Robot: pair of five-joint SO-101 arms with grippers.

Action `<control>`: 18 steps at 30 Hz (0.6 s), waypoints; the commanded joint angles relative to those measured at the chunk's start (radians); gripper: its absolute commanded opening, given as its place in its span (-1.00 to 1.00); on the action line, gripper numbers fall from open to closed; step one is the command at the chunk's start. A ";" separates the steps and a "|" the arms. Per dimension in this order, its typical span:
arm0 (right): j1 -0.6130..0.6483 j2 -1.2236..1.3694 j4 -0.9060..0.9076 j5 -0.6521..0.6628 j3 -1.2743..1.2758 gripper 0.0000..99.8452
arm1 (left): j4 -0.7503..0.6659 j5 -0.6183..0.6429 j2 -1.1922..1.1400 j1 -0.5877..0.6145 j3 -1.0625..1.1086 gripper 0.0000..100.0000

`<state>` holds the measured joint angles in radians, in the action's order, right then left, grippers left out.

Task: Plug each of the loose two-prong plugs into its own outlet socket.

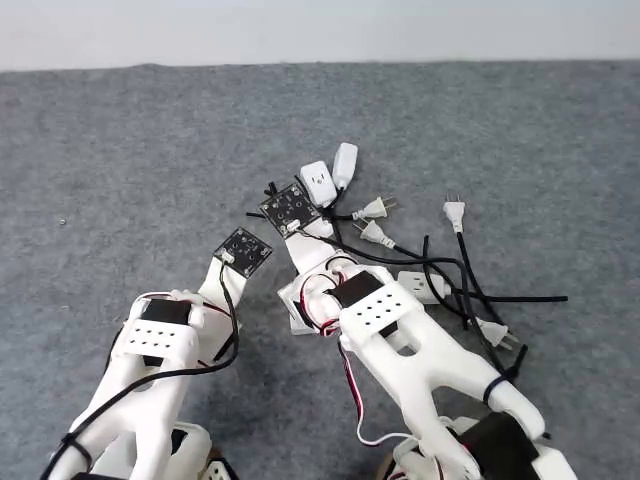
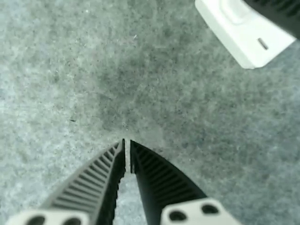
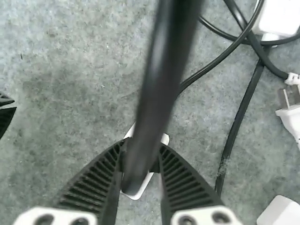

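Our left jaws (image 2: 126, 143) are clenched on nothing, their tips all but touching over the bare grey surface (image 2: 70, 70). Near them, our right jaws (image 3: 140, 146) are grasping a white block (image 3: 137, 192) at the end of a black cord (image 3: 159, 84) that rises from between them. We cannot tell whether this block is a plug or a socket.

On the side of the right jaws away from the left jaws, the loose pieces lie unplugged. The first plug (image 1: 372, 208) and second plug (image 1: 376, 235) are side by side beyond the jaws. The first socket (image 1: 318, 182) and second socket (image 1: 345, 165) sit together just past them. The third plug (image 1: 455, 212) is farther out. The third socket (image 1: 420, 285) lies nearest the right jaws, and the fourth plug (image 1: 497, 335) is outward of it.
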<state>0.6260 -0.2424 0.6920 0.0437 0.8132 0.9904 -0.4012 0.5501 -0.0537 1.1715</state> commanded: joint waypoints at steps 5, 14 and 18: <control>0.024 0.039 0.035 0.005 -0.009 -0.98 | -0.012 0.005 0.026 0.005 -0.010 -0.97; 0.062 0.039 0.045 -0.107 -0.035 -0.64 | -0.012 0.005 0.026 0.005 -0.012 -0.97; 0.079 0.039 0.079 -0.183 -0.063 -0.48 | -0.012 0.005 0.026 0.005 -0.012 -0.97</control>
<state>0.6859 -0.2041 0.7457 -0.0867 0.8117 0.9904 -0.4012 0.5501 -0.0537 1.1715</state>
